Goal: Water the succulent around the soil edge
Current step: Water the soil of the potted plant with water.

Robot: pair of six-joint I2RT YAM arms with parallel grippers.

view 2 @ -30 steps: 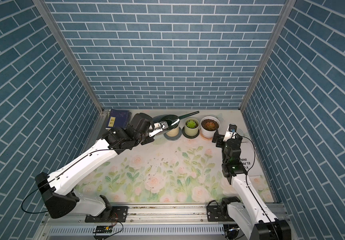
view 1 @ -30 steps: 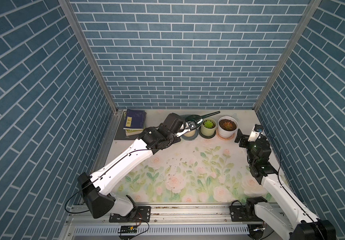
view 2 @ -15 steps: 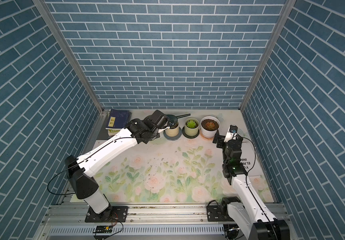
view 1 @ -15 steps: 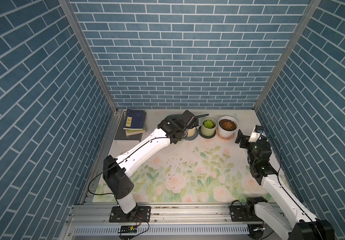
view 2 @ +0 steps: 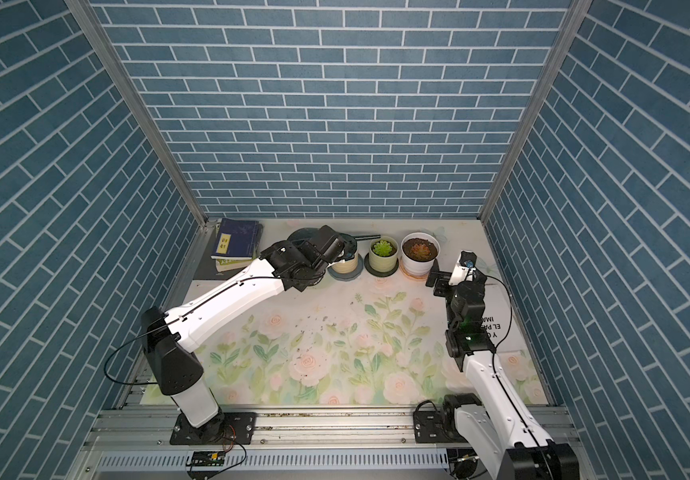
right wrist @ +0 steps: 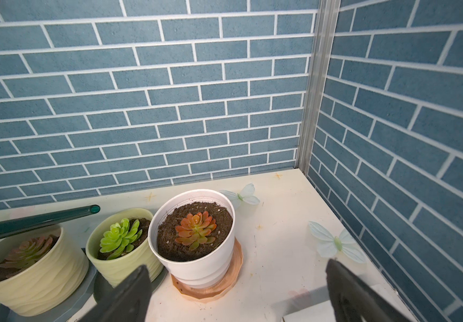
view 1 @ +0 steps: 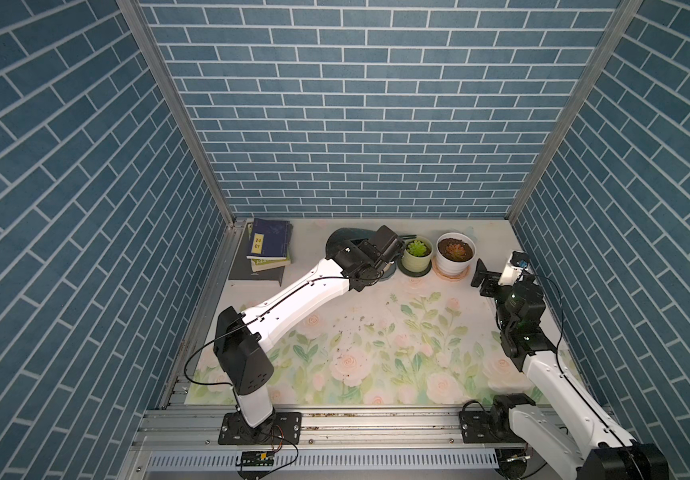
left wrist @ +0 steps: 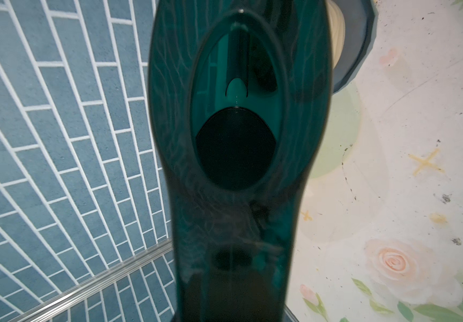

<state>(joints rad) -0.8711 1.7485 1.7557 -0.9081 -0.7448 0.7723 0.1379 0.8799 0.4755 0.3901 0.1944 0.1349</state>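
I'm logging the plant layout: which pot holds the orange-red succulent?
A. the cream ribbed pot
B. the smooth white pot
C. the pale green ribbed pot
B: in the right wrist view the orange-red succulent grows in dark soil inside the smooth white round pot, which stands on a peach-coloured saucer.
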